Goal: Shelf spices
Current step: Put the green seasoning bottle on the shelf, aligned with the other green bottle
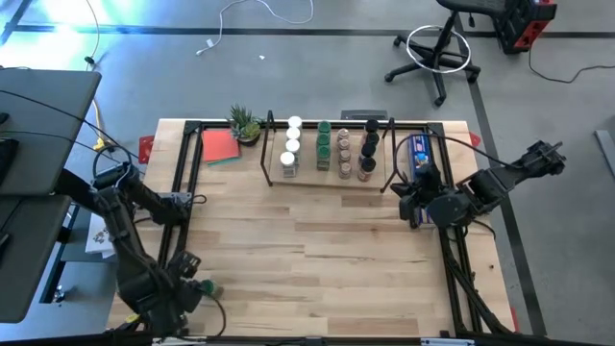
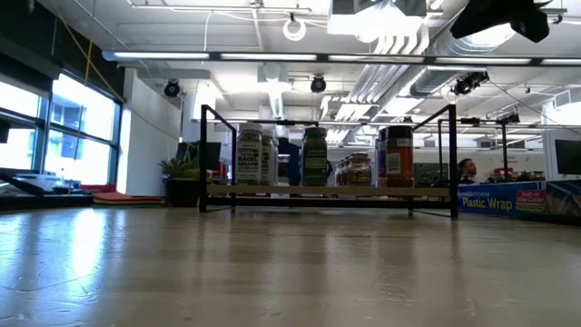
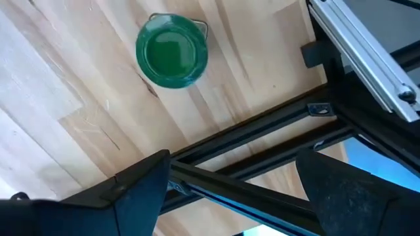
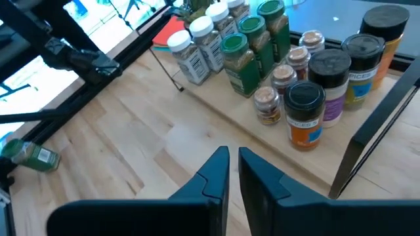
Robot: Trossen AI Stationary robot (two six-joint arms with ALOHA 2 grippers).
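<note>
The shelf (image 1: pixel 332 179) stands at the table's far middle and carries several spices in rows: white-topped (image 1: pixel 290 144), green-topped (image 4: pixel 244 56), silvery-topped (image 4: pixel 282 75) and black-topped (image 4: pixel 305 98) jars. One green-topped spice jar (image 3: pixel 172 51) is off the shelf, near the table's left front corner (image 1: pixel 205 286); it stands upright. My left gripper (image 3: pixel 236 190) hangs open, pointing down, over the table's left frame rail, short of that jar (image 1: pixel 181 271). My right gripper (image 4: pixel 233 164) hovers shut near the shelf's right end (image 1: pixel 408 197), holding nothing.
A long blue box (image 1: pixel 418 154) lies right of the shelf, under my right arm. A potted plant (image 1: pixel 245 123) and a red sheet (image 1: pixel 219 146) sit at the far left. Black frame rails (image 3: pixel 262 131) run along the table's edges. Bare wood (image 1: pixel 317 250) lies before the shelf.
</note>
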